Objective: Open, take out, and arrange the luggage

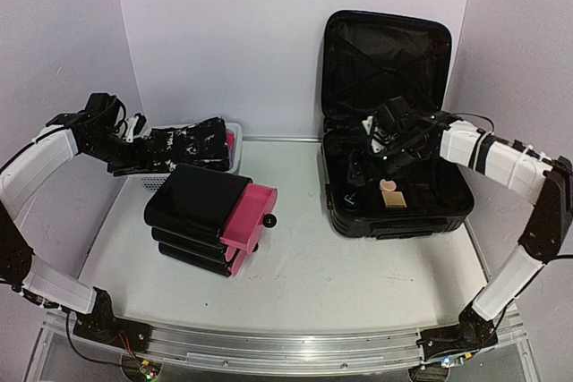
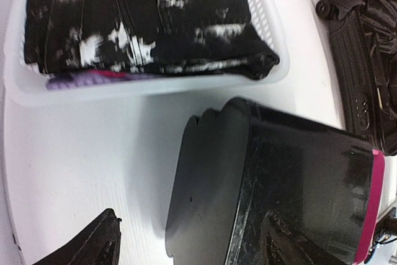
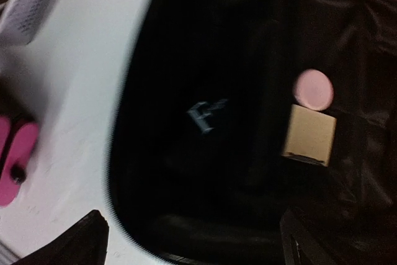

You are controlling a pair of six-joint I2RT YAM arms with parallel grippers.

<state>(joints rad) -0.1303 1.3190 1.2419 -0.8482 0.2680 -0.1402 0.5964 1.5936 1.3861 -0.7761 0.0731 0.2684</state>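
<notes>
Trouble, as we judge it, is likeliest inside the luggage (image 1: 394,224), which sits at about two o'clock on the table (image 1: 340,284) with its lid standing upright against the back wall. The right gripper (image 3: 192,228) hangs over the lower shell with its fingers spread wide and nothing between them. Below it lie a dark item with a pale letter (image 3: 208,116) and, at its three o'clock in the wrist view, a tan box (image 3: 309,134) with a pink disc (image 3: 312,89) touching the box's twelve o'clock edge. We think a plunge toward the dark item could close on loose black lining instead, since black on black gives little edge to aim at and the wrist view is blurred. A pinch on the tan box might knock the disc aside into the folds. The forearm reaches in close beneath the raised lid, so a high lift could bump the lid and tip it down. Over at ten o'clock, the left gripper (image 2: 191,231) hovers, also spread and holding nothing, near the white basket (image 2: 155,88) with its patterned cloth (image 2: 142,17). One of its fingers shows over the smaller black case (image 1: 201,212), though we cannot tell whether it touches. A careless sweep there could shove that case toward the table's edge.
</notes>
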